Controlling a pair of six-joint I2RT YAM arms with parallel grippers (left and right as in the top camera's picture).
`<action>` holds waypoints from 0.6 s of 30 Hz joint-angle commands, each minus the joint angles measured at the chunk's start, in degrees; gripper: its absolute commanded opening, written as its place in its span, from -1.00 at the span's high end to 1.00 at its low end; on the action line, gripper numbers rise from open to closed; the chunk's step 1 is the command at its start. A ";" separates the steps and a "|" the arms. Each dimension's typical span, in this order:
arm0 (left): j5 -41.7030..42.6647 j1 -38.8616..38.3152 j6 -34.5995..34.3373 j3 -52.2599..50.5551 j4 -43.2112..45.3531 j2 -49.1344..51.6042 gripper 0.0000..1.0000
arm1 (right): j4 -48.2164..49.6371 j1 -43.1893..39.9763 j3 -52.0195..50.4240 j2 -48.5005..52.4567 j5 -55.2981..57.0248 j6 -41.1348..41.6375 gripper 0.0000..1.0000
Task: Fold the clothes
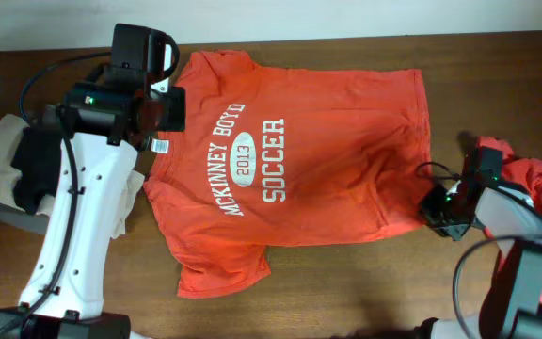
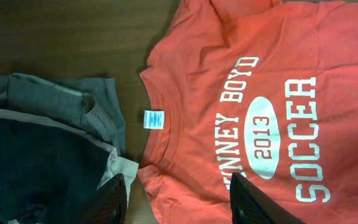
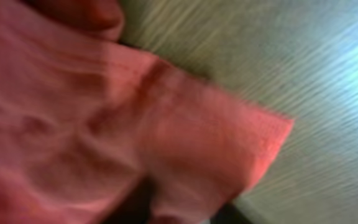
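Observation:
The orange-red T-shirt (image 1: 327, 160), printed "McKinney Boyd 2013 Soccer", lies spread flat on the wooden table, collar to the left. My left gripper (image 1: 163, 108) hovers open over the collar. In the left wrist view its two fingers (image 2: 182, 208) straddle the collar and shoulder of the T-shirt (image 2: 260, 81), with no hold on it. My right gripper (image 1: 438, 212) is at the shirt's near right hem corner. The blurred right wrist view shows that corner (image 3: 216, 149) close in front of the camera, the dark fingers (image 3: 191, 214) still closing. A second red garment (image 1: 539, 184) lies crumpled at the right edge, behind the right arm.
A pile of other clothes, beige, black and grey, sits at the left edge of the table (image 1: 7, 160). It shows next to the collar in the left wrist view (image 2: 55, 143). Bare wood (image 1: 346, 282) lies in front of the shirt.

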 commanded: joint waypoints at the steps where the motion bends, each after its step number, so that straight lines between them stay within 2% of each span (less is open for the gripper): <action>1: 0.81 0.24 -0.72 0.57 -0.04 0.20 -0.07 | -1.29 -0.26 -0.28 1.46 -3.67 -1.46 0.91; 5: 0.81 0.24 -0.74 0.57 -0.04 0.26 -0.06 | -8.17 -0.28 0.04 -1.75 2.08 -3.02 0.92; 9: 0.79 0.37 -0.72 0.57 0.04 0.28 -0.07 | -16.65 -0.26 0.04 -10.47 7.32 -2.93 0.92; 14: 0.79 0.35 -0.72 0.57 0.15 0.28 -0.08 | -25.24 -0.26 0.04 -21.49 7.69 -2.73 0.92; 18: 0.79 0.35 -0.72 0.57 0.24 0.28 -0.09 | -29.00 -0.26 0.02 -26.03 7.69 -2.29 0.88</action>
